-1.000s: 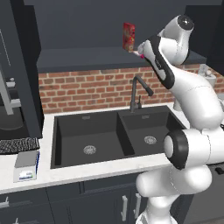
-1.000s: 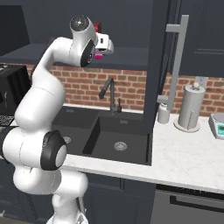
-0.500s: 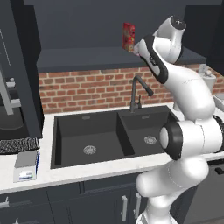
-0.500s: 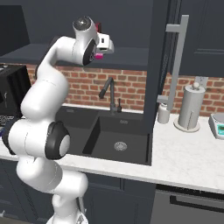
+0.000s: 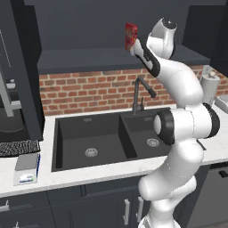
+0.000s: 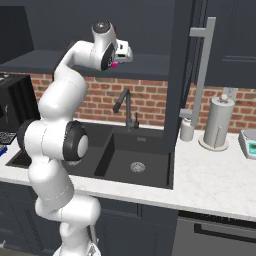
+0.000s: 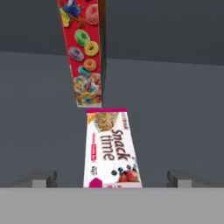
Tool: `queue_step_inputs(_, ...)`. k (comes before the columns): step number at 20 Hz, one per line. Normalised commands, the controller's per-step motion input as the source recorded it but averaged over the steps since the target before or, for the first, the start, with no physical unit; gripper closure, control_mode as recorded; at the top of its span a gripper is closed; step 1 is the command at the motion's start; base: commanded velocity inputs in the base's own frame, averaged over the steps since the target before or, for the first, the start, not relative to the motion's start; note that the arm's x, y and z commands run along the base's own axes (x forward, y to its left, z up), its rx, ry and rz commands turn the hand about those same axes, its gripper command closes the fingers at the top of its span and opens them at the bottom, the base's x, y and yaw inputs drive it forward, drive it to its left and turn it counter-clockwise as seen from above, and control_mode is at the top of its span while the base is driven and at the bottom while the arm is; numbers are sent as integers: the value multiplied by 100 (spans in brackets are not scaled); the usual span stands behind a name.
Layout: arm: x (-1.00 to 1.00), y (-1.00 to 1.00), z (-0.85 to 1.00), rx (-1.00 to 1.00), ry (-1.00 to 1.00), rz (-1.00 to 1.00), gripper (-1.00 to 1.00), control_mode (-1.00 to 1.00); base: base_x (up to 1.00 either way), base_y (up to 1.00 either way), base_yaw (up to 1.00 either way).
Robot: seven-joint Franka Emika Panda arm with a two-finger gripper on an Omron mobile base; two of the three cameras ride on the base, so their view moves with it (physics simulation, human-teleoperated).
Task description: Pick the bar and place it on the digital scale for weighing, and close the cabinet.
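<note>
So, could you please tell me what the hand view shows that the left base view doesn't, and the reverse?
Only the hand view shows the bar lying flat on the cabinet shelf, between the open gripper's fingertips, just before the cereal box. Only the left base view shows the digital scale, sink, faucet and brick wall. Both show the cereal box and shelf.
</note>
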Motion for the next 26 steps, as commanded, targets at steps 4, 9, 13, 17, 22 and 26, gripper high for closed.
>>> queue_step_inputs(4,45,0,-10,0,11,0,-100,-100,0,0,0)
queue_step_inputs(9,25,0,-27,0,2,1,-100,-100,0,0,0)
queue_step_inputs(13,0,1,-55,0,0,1,100,-100,0,0,0)
queue_step_inputs(17,-1,4,-60,0,-2,1,100,-100,0,0,0)
queue_step_inputs(22,-13,4,-61,0,-9,2,100,-100,0,0,0)
queue_step_inputs(26,-3,0,-55,0,-2,3,100,-100,0,0,0)
